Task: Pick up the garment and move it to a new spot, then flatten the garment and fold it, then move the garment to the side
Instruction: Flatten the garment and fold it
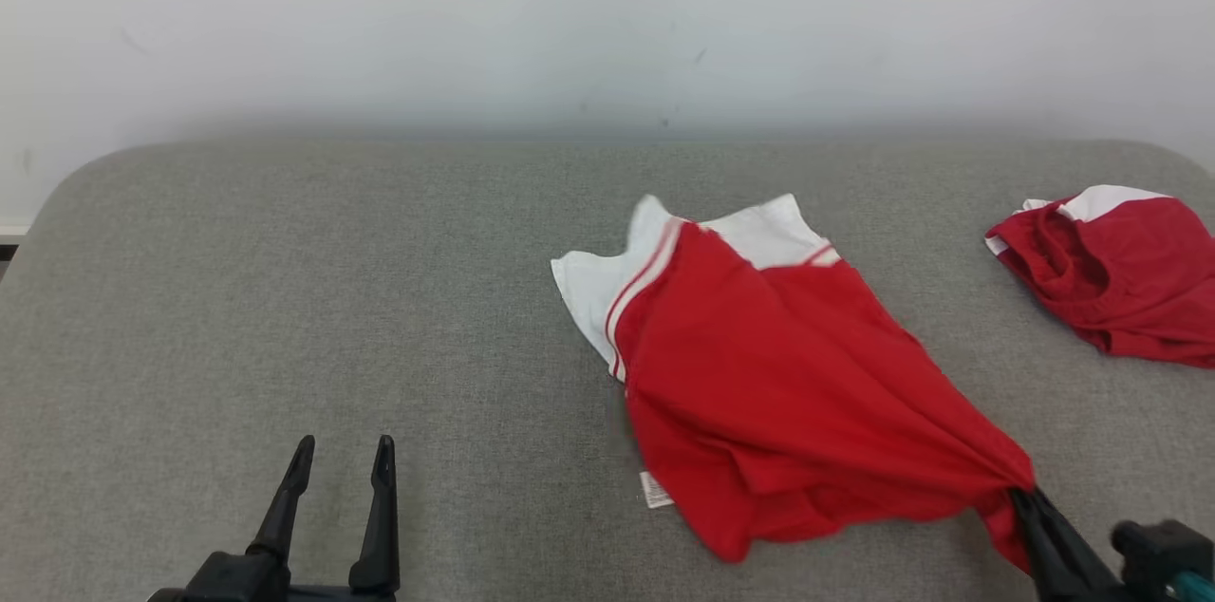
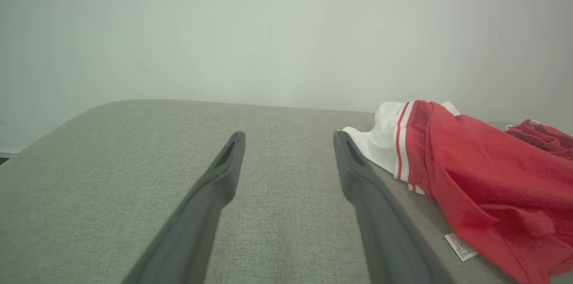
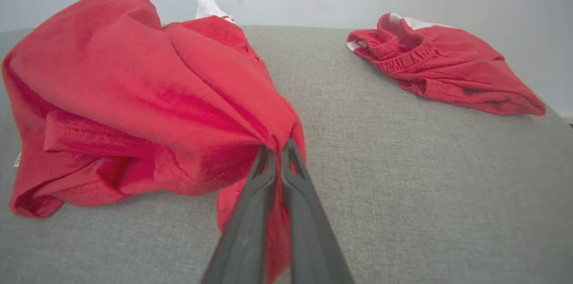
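At 7 o'clock, close by, the left jaws stand wide open over the gray table, holding nothing. At 5 o'clock the right jaws pinch a corner of the red and white garment. It lies just right of the middle, white end toward 11 o'clock. Farther off, at 2 o'clock, sits another red bundle.

Wide bare stretch of grey cushion left of the red garment, running back to the wall. Near left corner taken by the left gripper, fingers spread. Middle-right blocked by that garment, bunched and lifted at the corner pinched by the right gripper. Narrow bare strip beyond, then a second red garment at the right edge.
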Controlling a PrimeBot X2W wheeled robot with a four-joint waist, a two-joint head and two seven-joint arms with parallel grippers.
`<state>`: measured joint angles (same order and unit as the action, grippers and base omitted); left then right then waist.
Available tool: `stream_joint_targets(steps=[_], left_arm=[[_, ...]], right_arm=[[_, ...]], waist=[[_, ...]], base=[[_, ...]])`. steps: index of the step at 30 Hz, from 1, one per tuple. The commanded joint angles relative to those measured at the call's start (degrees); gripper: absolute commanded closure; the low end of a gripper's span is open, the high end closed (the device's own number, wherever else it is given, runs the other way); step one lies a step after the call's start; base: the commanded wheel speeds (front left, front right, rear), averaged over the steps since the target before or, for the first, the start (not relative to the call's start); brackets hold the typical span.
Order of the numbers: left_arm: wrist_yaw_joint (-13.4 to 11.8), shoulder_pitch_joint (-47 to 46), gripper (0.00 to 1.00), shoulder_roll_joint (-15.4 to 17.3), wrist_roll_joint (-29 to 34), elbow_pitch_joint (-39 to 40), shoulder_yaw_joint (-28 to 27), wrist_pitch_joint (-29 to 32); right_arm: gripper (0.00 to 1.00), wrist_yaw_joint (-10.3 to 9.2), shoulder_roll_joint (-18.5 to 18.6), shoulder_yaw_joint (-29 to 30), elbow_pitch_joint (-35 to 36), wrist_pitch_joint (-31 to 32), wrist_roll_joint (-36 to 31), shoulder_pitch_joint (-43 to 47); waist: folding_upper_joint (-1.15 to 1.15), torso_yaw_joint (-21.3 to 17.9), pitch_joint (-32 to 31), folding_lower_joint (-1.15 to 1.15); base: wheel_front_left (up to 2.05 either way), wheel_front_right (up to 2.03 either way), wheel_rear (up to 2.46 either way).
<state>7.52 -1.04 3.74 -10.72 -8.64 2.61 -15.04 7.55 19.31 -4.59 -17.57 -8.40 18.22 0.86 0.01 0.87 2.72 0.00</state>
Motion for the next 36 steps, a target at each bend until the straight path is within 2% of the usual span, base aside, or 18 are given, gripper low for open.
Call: stream_joint_targets(steps=[1,7,8,9,22,27,36], left_arm=[[-0.06,0.97,0.00,0.25,-0.67,0.08,0.02,-0.16],[-0.06,1.07,0.00,0.47,-0.93,-0.07,0.03,-0.16],[-0.06,1.07,0.00,0.44,-0.96,-0.08,0.03,-0.16],[-0.06,1.09,0.00,0.44,-0.96,-0.13,-0.01,-0.16],[-0.06,0.12,0.00,0.73,-0.96,-0.82,0.65,-0.16],[-0.06,-2.69,0.00,1.46,-1.60,-1.19,1.90,-0.16],[-0.08,-12.90,0.00,3.51,-2.93,-6.21,8.80,-0.15]], right_arm=[[1.00,-0.10,0.04,1.16,1.65,1.00,-0.21,1.88],[0.98,-0.10,-2.12,4.77,7.33,3.76,-2.03,6.52],[0.54,-0.10,-2.68,4.91,8.19,3.56,-2.40,6.64],[0.00,-0.10,-3.22,4.77,8.91,3.56,-2.63,6.71],[0.00,-0.10,-7.58,2.99,13.56,-2.62,-4.45,4.29],[0.00,-0.10,-10.39,1.05,12.14,-4.90,-4.68,3.02],[0.00,-0.10,-13.38,-1.96,7.79,-6.47,-4.29,0.00]], waist=[[-0.01,-0.18,0.05,0.00],[-0.01,0.21,0.39,0.00],[-0.01,0.28,0.42,0.00],[-0.01,0.37,0.47,0.00],[-0.01,0.42,0.12,0.00],[-0.01,-1.21,0.73,0.00],[-0.01,-5.86,3.12,0.00]], base=[[0.00,0.00,0.00],[0.00,0.00,0.00],[0.00,0.00,0.00],[0.00,0.00,0.00],[0.00,0.00,0.00],[0.00,0.00,0.00],[0.00,0.00,0.00]])
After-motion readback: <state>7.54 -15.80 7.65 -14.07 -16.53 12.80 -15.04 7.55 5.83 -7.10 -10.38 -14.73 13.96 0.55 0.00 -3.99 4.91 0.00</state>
